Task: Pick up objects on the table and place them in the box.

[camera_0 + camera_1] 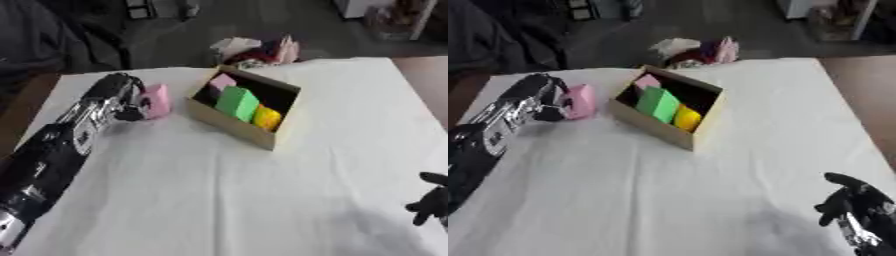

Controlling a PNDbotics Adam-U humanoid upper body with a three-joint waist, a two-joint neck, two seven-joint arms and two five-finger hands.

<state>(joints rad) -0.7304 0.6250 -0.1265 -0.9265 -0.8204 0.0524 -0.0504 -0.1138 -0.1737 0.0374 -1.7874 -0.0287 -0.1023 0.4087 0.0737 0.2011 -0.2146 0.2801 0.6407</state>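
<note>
Most of the white table (227,200) lies bare: most of the near half and the right side are open cloth, and mainly the far middle and the left side are occupied. The cardboard box (229,124) sits turned askew near the far middle, one corner toward the table's far edge, with clear cloth between it and the right edge. Beyond the far edge a heap of cloth and pinkish things (258,49) lies on the floor. The left hand (127,100) reaches in along the left side and has its fingers curled round a pink block (156,101), which stands just beside the box's left wall, apart from it by a narrow gap; whether the block rests on the cloth or is lifted a little cannot be told. The block is pale pink, boxy, with softly rounded corners. Inside the box lie a smaller pink block (221,81), a green block (236,102) leaning upright, and something yellow and rounded (267,117). The right hand (852,202) idles at the lower right corner, fingers loosely spread and holding nothing.
</note>
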